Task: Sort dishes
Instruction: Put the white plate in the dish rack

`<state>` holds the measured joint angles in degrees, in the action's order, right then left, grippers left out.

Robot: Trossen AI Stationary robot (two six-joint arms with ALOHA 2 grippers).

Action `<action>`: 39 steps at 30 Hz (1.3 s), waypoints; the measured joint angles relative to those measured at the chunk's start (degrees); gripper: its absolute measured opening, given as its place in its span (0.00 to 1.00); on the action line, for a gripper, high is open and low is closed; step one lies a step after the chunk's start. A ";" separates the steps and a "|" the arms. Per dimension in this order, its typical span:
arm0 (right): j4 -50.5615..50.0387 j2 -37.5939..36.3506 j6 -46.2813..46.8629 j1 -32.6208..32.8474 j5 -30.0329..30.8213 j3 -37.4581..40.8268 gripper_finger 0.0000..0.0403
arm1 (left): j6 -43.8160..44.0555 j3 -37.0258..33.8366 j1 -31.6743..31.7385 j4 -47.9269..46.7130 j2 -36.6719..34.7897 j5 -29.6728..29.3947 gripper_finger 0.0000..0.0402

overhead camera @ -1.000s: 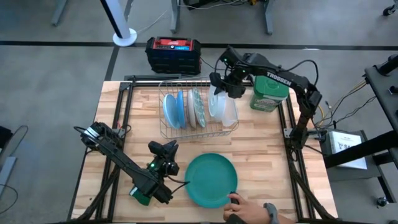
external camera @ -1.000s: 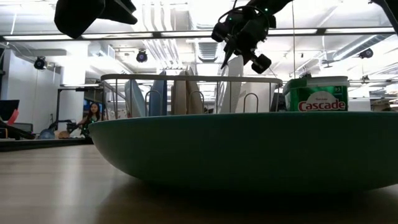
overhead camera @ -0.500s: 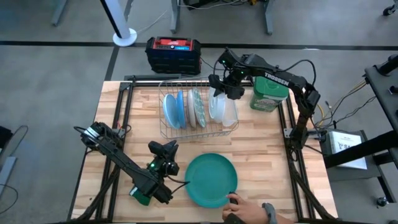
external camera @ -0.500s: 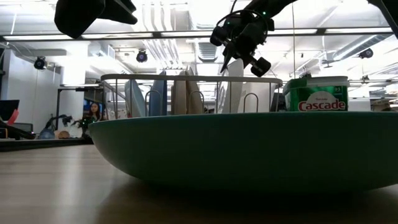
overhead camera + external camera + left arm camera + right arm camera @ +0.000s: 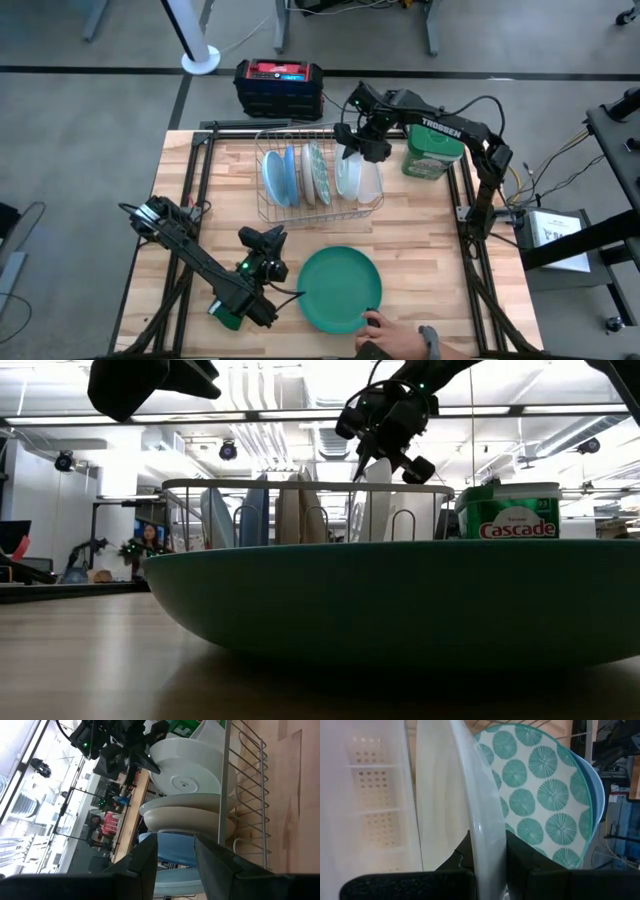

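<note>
Right gripper [image 5: 487, 851]: clenched on the rim of a white plate [image 5: 482, 805] upright in the rack [image 5: 300, 212], far side.
Left gripper [image 5: 268, 240]: part-open, empty, left of the teal plate [image 5: 340, 290] lying near.

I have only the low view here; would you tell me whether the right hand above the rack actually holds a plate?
Observer: Yes. The right hand has a finger on each side of the white plate's rim, and the plate stands in the dish rack.
Operator: Thank you. Is anything near the teal plate in front?
Observer: A person's hand is at the teal plate's front edge.
Operator: And where is the left hand?
Observer: The left hand is held high beside the teal plate, open and empty.
</note>
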<state>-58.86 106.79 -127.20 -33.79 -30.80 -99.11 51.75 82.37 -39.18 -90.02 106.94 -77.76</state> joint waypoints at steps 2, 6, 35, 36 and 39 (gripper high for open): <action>0.17 0.03 0.01 -0.01 -0.23 0.27 0.09 | 0.00 0.00 0.00 0.00 0.00 0.01 0.29; 0.34 0.03 0.04 -0.01 -0.24 0.51 0.09 | 0.00 0.00 0.00 0.00 0.00 0.02 0.29; 1.15 0.14 4.94 -0.12 -0.97 0.94 0.19 | -0.02 0.00 0.01 0.00 0.00 0.44 0.29; 1.13 0.14 5.71 -0.12 -0.97 0.95 0.19 | 0.00 0.00 0.02 0.00 0.00 0.46 0.29; 1.10 0.14 7.98 -0.12 -0.95 0.96 0.19 | -0.02 -0.02 0.00 0.00 0.00 0.46 0.29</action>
<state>-57.76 106.94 -119.21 -33.91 -31.75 -98.15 51.73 82.35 -39.18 -90.02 106.94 -77.30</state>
